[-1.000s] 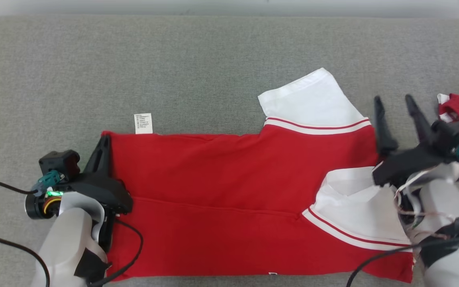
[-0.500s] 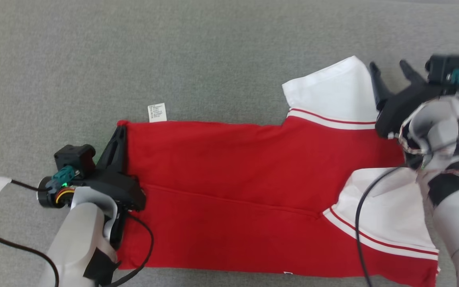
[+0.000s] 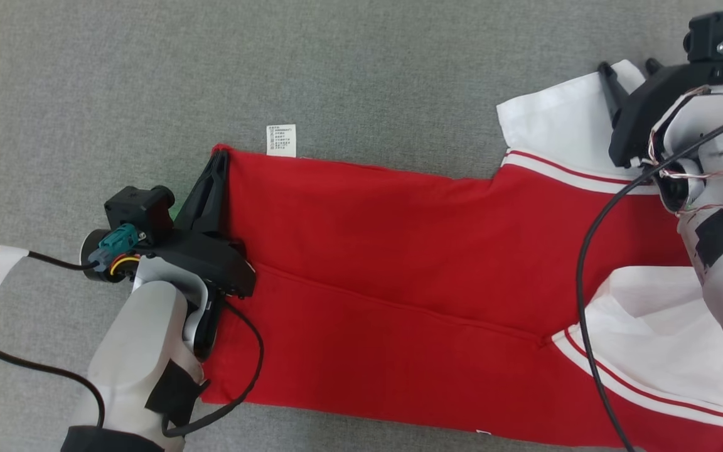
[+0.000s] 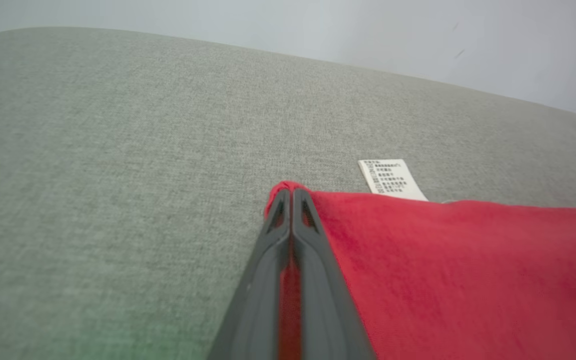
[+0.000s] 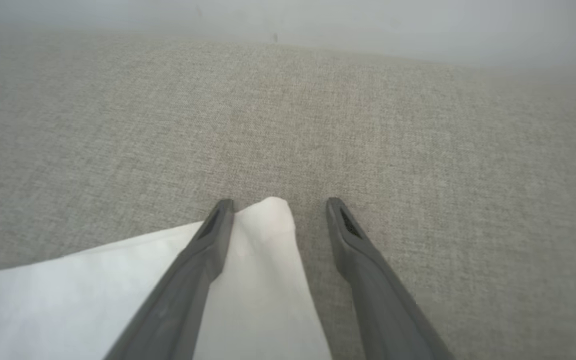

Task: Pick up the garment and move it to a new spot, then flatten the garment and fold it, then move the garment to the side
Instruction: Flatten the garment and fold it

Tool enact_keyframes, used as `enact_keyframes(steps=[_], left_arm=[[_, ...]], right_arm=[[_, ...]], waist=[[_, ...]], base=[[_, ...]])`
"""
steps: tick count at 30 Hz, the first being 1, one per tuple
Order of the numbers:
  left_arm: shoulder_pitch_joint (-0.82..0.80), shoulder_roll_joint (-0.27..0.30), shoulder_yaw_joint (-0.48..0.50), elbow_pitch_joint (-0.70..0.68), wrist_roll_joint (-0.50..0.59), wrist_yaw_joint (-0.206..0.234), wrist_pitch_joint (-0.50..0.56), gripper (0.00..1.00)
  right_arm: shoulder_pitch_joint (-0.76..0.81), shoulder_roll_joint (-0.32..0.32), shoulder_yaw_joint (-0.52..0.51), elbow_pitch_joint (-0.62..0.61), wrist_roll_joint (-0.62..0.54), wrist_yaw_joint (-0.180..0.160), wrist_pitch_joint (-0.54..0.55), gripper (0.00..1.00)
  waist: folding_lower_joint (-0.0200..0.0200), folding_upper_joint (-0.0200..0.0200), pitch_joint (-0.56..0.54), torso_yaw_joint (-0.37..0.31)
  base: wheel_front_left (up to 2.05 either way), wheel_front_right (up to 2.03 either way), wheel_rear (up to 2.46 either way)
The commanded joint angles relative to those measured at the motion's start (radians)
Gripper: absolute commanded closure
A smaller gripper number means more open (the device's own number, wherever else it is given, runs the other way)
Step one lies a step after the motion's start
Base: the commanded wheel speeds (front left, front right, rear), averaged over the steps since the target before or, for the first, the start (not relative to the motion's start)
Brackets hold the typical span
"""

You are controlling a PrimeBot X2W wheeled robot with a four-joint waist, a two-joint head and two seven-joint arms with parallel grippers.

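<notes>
I see soft, even light with barely any shadow. The head view is sharp; the garment's (image 3: 399,251) white parts nearly blow out. The left pincer (image 4: 292,192) blurs near the lens, a green tint beside it. The right wrist view looks hazy.

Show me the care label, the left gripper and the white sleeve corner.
care label (image 3: 280,140): head view, middle of the printed white tag.
left gripper (image 4: 288,192): left wrist view, closed fingertips at the garment's red corner.
white sleeve (image 5: 263,260): right wrist view, cloth lying between the open fingers.
</notes>
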Motion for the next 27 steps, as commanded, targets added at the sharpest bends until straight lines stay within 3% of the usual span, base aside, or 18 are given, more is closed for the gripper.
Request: enact_keyframes(steps=[1, 16, 27], left_arm=[[-0.001, 0.005, -0.002, 0.014, -0.001, 0.012, 0.001, 1.00], [0.057, 0.005, 0.053, 0.020, 0.027, 0.012, 0.001, 1.00], [0.207, 0.004, 0.127, -0.038, 0.074, -0.009, 0.000, 1.00]], right_arm=[[0.009, 0.012, 0.017, 0.019, 0.009, 0.000, -0.002, 1.00], [0.040, 0.007, 0.056, 0.000, 0.080, 0.000, -0.236, 1.00], [0.311, -0.054, 0.103, -0.197, 0.241, 0.000, -0.356, 1.00]], waist=[[0.0000, 0.0001, 0.012, 0.009], [0.0000, 0.0001, -0.079, -0.039], [0.0000, 0.0001, -0.236, -0.075]], base=[[0.00, 0.00, 0.00], [0.00, 0.00, 0.00], [0.00, 0.00, 0.00]])
